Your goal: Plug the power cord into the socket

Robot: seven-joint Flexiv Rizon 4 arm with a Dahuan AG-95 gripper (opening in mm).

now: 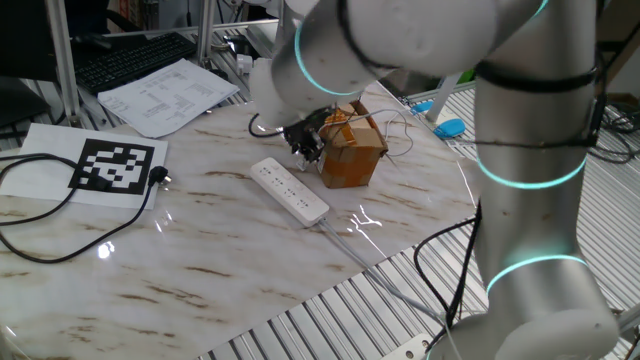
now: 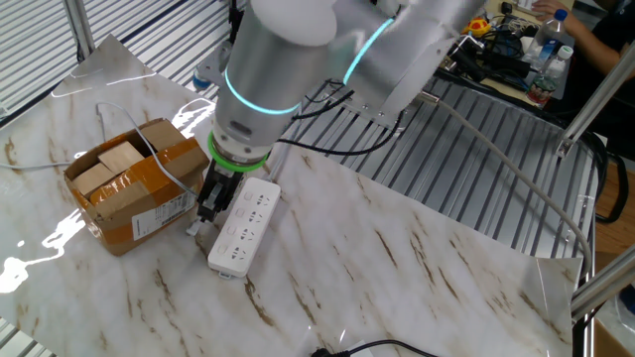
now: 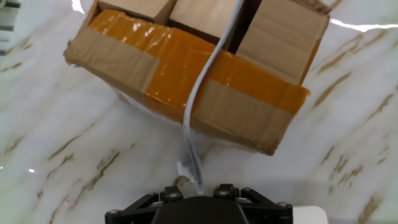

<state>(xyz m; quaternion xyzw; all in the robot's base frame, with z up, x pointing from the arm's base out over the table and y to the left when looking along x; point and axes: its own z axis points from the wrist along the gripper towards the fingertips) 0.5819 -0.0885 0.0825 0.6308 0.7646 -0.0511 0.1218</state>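
The socket (image 1: 290, 190) is a long white power strip lying flat on the marble table, with its cable leaving the near end. My gripper (image 1: 305, 148) hangs low over the strip's far end, beside a cardboard box. In the other fixed view the gripper (image 2: 210, 203) stands at the left edge of the socket (image 2: 243, 223). In the hand view, the thin grey power cord (image 3: 202, 81) drops off the box and runs in between the fingers of my gripper (image 3: 199, 190), which is shut on its end. The plug itself shows just past the fingertips.
An open cardboard box (image 2: 129, 183) banded with orange tape stands right beside the strip. A black cable with a plug (image 1: 160, 178) lies on a marker sheet (image 1: 115, 165) at the left. Papers (image 1: 165, 95) and a keyboard sit at the back.
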